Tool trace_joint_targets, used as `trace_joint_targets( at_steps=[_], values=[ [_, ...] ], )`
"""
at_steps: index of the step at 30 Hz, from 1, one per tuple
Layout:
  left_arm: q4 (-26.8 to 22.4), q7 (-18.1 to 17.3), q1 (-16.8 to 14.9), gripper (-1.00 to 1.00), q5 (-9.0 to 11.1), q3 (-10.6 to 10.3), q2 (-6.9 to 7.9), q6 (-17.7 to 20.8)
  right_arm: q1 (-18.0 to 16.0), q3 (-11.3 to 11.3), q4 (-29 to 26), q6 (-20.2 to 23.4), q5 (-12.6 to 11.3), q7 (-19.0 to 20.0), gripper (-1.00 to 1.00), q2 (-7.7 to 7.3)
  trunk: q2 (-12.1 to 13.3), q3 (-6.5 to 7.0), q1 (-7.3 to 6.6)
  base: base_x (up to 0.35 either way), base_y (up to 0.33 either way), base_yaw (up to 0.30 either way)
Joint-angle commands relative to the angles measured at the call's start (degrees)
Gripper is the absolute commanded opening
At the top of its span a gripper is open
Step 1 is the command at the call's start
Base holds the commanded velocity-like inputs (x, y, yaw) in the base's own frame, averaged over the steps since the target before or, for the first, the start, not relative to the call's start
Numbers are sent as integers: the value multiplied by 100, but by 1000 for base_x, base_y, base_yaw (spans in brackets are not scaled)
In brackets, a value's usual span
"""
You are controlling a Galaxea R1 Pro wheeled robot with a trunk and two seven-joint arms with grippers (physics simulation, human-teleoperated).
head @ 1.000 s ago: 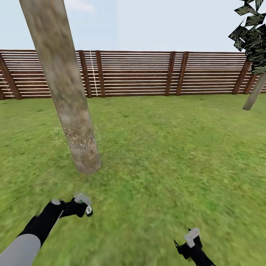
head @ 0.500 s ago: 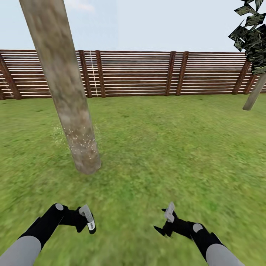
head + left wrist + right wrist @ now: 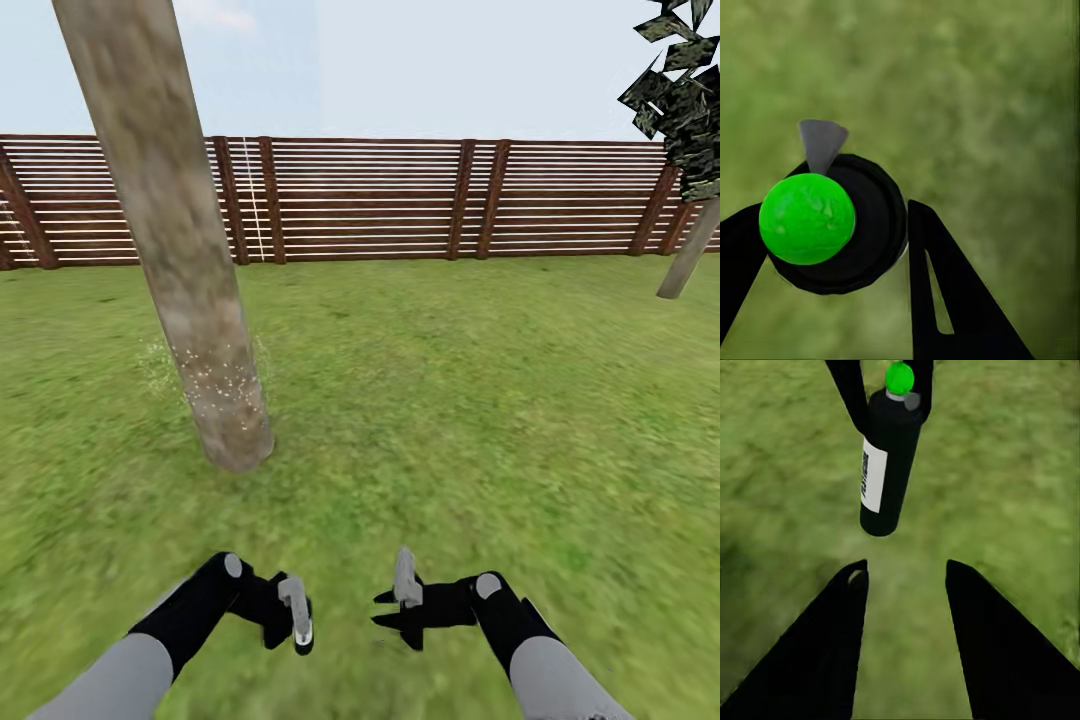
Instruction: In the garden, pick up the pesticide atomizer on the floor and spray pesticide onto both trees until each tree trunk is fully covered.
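A thick pale mottled tree trunk (image 3: 185,270) rises from the lawn at the left of the head view. Whitish pesticide specks (image 3: 222,378) cling to its lower part. The second tree's trunk (image 3: 690,252) leans at the far right edge, under dark leaves. My left gripper (image 3: 293,612) is low in the foreground, shut on the pesticide atomizer (image 3: 303,634). The atomizer (image 3: 886,465) is a black bottle with a white label and a green top (image 3: 806,217). My right gripper (image 3: 396,600) is open just to the right of it, its empty fingers (image 3: 832,645) pointing at the bottle.
Green lawn (image 3: 470,400) spreads all around, with open grass between the two trees. A brown horizontal-slat fence (image 3: 400,200) closes off the far side.
Both arms have swung inward. The right gripper came up from the lower right to the centre, and the left gripper carried the atomizer right and lower, so the two now face each other.
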Motion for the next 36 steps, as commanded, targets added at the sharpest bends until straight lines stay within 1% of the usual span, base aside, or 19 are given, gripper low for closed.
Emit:
trace_joint_targets(
  at_steps=[1, 3, 5, 6, 9, 11, 13, 14, 15, 17, 18, 19, 21, 24, 28, 29, 31, 35, 36],
  values=[
    [-13, -18, -4, -100, -49, -48, -11, 69, -21, -48, -8, -15, 39, 47, -100, 10, -2, -5, -1, 0, 0, 0],
    [-13, -18, -3, -100, -255, -55, -86, 74, -44, -48, -4, -15, 33, 56, -100, 21, -2, -5, -1, 0, 0, 0],
    [-12, -18, 0, -100, -350, -57, -139, 66, -70, -48, -3, -15, 31, 58, -100, 49, -2, -5, -1, 0, 0, 0],
    [-12, -18, 2, -100, -373, -120, -175, 46, -88, -48, -1, -15, 31, 59, -100, 59, -2, -5, -1, 0, 0, 0],
    [-12, -18, 2, -100, -371, -453, -218, -1, -96, -48, 0, -15, 30, 59, -100, 75, -2, -5, -1, 0, 0, 0],
    [-12, -18, 2, -100, -367, -552, -254, -12, -96, -48, 0, -15, 30, 59, -100, 80, -2, -5, -1, 0, 0, 0],
    [-12, -18, 2, -100, -368, -574, -307, -13, -97, -47, 0, -15, 30, 59, -100, 81, -2, -5, -1, 0, 0, 0],
    [-12, -18, 2, -100, -374, -578, -356, -13, -97, -47, 0, -15, 30, 59, -100, 81, -2, -5, -1, 0, 0, 0],
    [-12, -18, 2, -100, -383, -581, -442, -8, -97, -48, 0, -15, 30, 59, -100, 81, -2, -5, -1, 0, 0, 0],
    [-12, -13, 2, -100, -391, -588, -527, 15, -97, -48, 0, -15, 30, 59, -100, 81, -2, -5, -1, 0, 0, 0],
    [-12, -11, -2, -100, -443, -590, -564, 51, -97, -48, 0, -15, 30, 59, -100, 81, -2, -5, -1, 0, 0, 0],
    [-12, 3, -6, -100, -602, -585, -672, 89, -97, -46, 0, -15, 30, 59, -100, 88, -2, -5, -1, 0, 0, 0],
    [-20, 16, -15, -100, -731, -583, -775, 115, -97, -48, 0, -15, 30, 59, -100, 90, -2, -5, -1, 0, 0, 0],
    [-20, 25, -77, -100, -760, -583, -826, 268, -97, -48, 0, -15, 30, 59, -100, 90, -2, -5, -1, 0, 0, 0],
    [-21, 26, -85, -100, -785, -583, -906, 305, -97, -48, 0, -15, 30, 59, -100, 90, -2, -5, -1, 0, 0, 0],
    [-21, 26, -85, -100, -817, -583, -937, 308, -97, -46, 0, -15, 30, 59, -100, 90, -2, -5, -1, 0, 0, 0],
    [-21, 26, -85, -100, -992, -578, -996, 312, -97, -48, 0, -15, 30, 59, -100, 90, -2, -5, -1, 0, 0, 0],
    [-16, 33, -85, -100, -1048, -577, -1052, 321, -97, -48, 0, -15, 30, 59, -100, 90, -2, -5, -1, 0, 0, 0],
    [-14, 34, -85, -100, -1050, -575, -1056, 423, -97, -48, 0, -15, 30, 59, -100, 90, -2, -5, -1, 0, 0, 0]
  ],
)
